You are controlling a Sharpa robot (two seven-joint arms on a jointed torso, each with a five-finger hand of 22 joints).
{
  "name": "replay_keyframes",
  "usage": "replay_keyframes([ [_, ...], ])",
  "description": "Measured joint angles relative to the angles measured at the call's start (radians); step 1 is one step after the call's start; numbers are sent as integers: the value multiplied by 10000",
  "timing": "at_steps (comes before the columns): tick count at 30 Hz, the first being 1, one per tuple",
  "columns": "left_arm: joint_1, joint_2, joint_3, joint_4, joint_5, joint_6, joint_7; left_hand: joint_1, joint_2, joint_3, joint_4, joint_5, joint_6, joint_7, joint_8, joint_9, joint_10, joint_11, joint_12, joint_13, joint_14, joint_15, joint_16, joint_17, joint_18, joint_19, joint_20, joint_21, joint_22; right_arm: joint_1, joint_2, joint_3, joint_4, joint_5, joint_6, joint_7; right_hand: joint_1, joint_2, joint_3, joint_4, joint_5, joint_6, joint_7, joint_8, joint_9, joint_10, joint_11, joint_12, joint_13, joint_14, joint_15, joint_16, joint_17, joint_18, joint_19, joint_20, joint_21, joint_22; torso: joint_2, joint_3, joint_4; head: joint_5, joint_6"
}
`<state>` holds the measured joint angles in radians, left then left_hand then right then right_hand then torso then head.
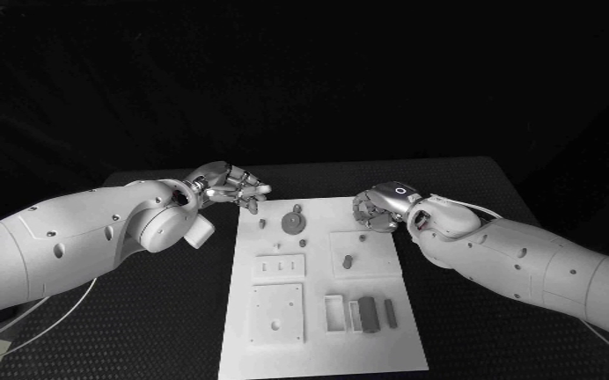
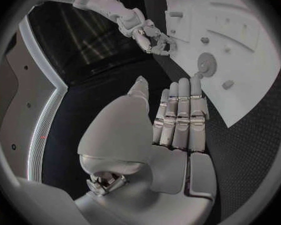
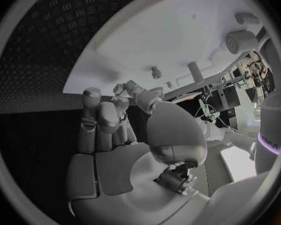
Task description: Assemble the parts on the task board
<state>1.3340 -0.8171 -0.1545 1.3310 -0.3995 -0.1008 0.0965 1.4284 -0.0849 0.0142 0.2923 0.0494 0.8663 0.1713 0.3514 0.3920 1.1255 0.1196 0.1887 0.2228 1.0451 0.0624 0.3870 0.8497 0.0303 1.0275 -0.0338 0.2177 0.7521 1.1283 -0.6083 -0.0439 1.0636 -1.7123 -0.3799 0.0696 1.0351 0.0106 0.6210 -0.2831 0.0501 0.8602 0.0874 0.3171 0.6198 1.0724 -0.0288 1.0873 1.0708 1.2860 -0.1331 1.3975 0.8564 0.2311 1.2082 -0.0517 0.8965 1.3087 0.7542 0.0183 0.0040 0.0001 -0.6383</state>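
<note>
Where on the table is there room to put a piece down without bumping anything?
Bare black table lies right of the task board, below the right hand. More lies far behind the board. The board's middle is crowded: a gear, small pegs, raised plates. The left hand hovers by its far left corner.

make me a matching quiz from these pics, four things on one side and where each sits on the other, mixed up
Things:
1. left robot hand
2. right robot hand
3. round grey toothed gear
4. dark grey cylinders

Places:
A. over the white task board's far right edge
B. near right part of the board
C. far part of the board, between the hands
D. off the board's far left corner

Pairs: 1-D, 2-A, 3-C, 4-B
</note>
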Motion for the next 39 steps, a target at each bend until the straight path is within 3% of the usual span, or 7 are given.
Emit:
replay_keyframes([
  [9,0,43,-2,-6,-2,-139,-157,-954,-35,30,28,0,-35,35,-61,-14,0,0,0,201,0,0,73,27,135,-1,1,0,95,153,-117,480,659,-18,-327,-208,0,0,0,0,0,5,-5,-8,12,2,2,0,-2,16,16,0,-1,7,16,16,0,0,-7,-1,1,3,89],
  [11,-7,88,-2,-24,-2,-160,-207,-1176,-34,82,7,0,-35,35,-61,-14,0,0,0,237,0,0,73,41,139,0,1,0,113,208,-143,526,779,-18,-355,-245,0,0,0,0,0,7,-7,-9,12,3,3,0,-2,16,16,0,-2,8,16,17,0,0,-12,-5,1,3,112],
  [16,-82,329,-3,-55,1,-245,-380,-1507,-108,157,25,0,-35,35,-71,-14,0,0,0,324,-36,-36,112,53,140,-1,1,0,154,255,-240,546,1319,140,-367,-375,-1,-1,0,0,0,15,-15,4,9,21,20,0,7,18,18,0,2,9,16,18,0,0,-42,-16,0,-1,172],
  [26,-379,758,-45,138,75,-853,-801,-1788,-389,397,17,0,-325,67,-264,-77,-218,72,-124,438,-76,4,151,77,137,-3,-1,0,234,252,-303,584,2637,1612,-360,-750,-1,-2,-1,0,0,19,-19,22,21,38,37,-2,6,-2,-2,0,6,10,17,20,-1,0,-151,-22,-26,198,227],
  [29,-404,877,-52,180,129,-969,-950,-1900,-303,347,3,0,-325,67,-265,-67,-338,124,-197,457,-144,3,151,86,126,-41,-36,-23,256,252,-310,590,2923,1888,-363,-851,-1,-2,-1,0,0,20,-20,22,23,39,38,-2,6,-3,-2,0,6,11,16,20,0,0,-182,-32,-39,230,219],
  [35,-477,1087,-119,211,289,-1182,-1063,-1638,132,-662,-2,0,-376,17,-322,-76,-484,125,-245,627,-215,2,196,104,79,-112,-38,-57,381,254,-297,605,3270,2311,-360,-1012,-1,-2,-1,0,0,20,-20,22,23,40,39,-3,5,-3,-2,0,5,11,16,21,-1,0,-207,-42,-50,244,241],
  [39,-507,1216,-126,180,554,-1316,-1066,-1586,184,-839,8,0,-376,16,-329,-82,-538,177,-273,671,-215,2,196,104,76,-111,-38,-57,401,253,-232,605,3435,2522,-346,-1091,-4,0,-1,0,0,20,-20,21,22,54,54,-4,4,-3,-1,0,4,11,17,22,-1,0,-201,-43,-57,267,267],
])
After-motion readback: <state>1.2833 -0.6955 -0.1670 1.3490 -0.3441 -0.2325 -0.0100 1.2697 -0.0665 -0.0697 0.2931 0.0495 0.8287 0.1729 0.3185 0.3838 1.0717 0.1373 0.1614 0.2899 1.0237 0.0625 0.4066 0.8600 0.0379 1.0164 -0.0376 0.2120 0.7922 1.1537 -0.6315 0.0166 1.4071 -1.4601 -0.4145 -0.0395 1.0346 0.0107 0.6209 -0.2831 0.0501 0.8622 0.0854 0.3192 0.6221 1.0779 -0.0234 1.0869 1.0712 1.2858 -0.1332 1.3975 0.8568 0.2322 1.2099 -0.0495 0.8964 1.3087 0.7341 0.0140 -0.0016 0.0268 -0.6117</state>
